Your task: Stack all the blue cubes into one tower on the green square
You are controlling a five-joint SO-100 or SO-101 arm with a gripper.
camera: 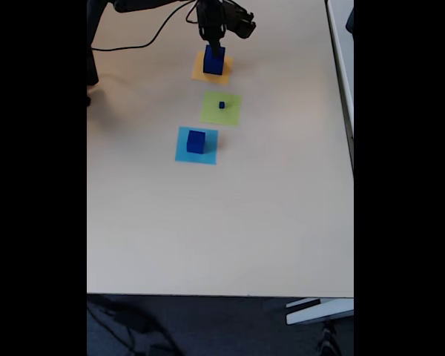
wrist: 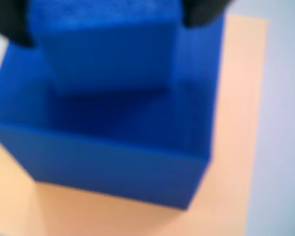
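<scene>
Gripper [wrist: 105,19] clamped a smaller blue cube [wrist: 105,49] atop the large blue cube [wrist: 113,142] on the orange square [camera: 211,68].
Upper frame centre in the fixed view, upright stack; tiny cube [camera: 222,105] sat on green square [camera: 222,108], open tabletop [camera: 222,222] below.

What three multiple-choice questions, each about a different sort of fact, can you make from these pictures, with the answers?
1. On which patch does the tiny blue cube lie?
A. orange
B. green
C. light blue

2. How many coloured square patches lie on the table?
A. two
B. three
C. five

3. What is the tool doing?
A. closed on a cube above a larger cube
B. open over bare table
C. resting on the green patch

Answers:
1 B: the fixed view shows the tiny cube on the green square.
2 B: orange patch, green, light-blue patch.
3 A: the wrist view shows the tool with dark fingers on both sides of the smaller cube, over the larger cube.
</scene>
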